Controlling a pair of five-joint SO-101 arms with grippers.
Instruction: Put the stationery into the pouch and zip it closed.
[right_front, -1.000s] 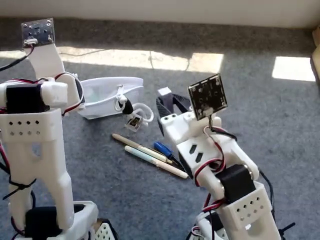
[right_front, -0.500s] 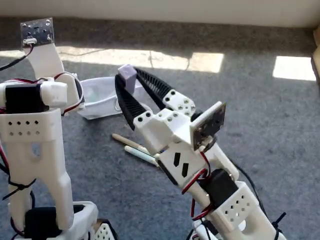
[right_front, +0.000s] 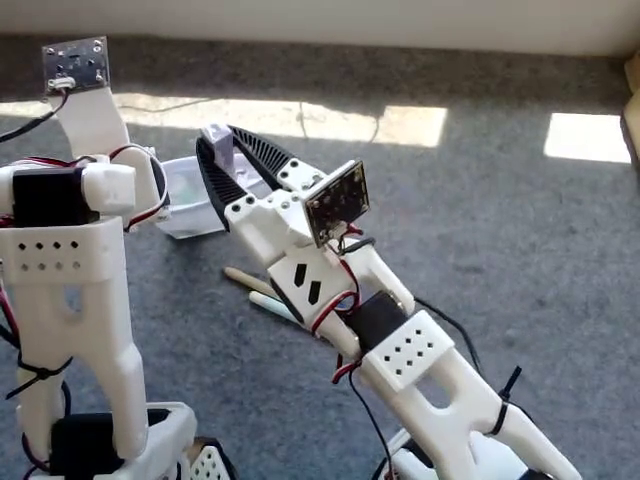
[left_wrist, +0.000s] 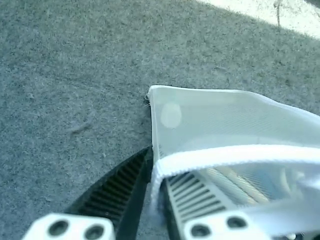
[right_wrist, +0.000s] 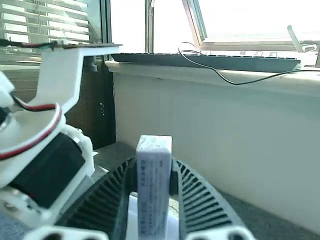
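From above, the right gripper (right_front: 232, 165) is raised off the grey carpet (right_front: 520, 240) with a pale eraser (right_front: 217, 138) pinched at its fingertips. The white pouch (right_front: 188, 205) lies just beyond and below those tips, so I'd say the eraser is headed for the opening. A pencil (right_front: 245, 277) and a pale pen (right_front: 272, 304) lie on the carpet back under that arm's wrist, not yet packed. How the pouch is held is hard to make out from up there, but the left wrist view settles it. The left gripper (left_wrist: 154, 167) is clamped on the pouch's rim, one finger showing through the mesh, which I take to be propping the mouth open. The right wrist view gives the grip on the eraser: it stands upright, squeezed between the fingers and sticking out past their tips, so it should drop free on release. That view faces a wall (right_wrist: 240, 140), so lining up with the pouch has to be judged from above.
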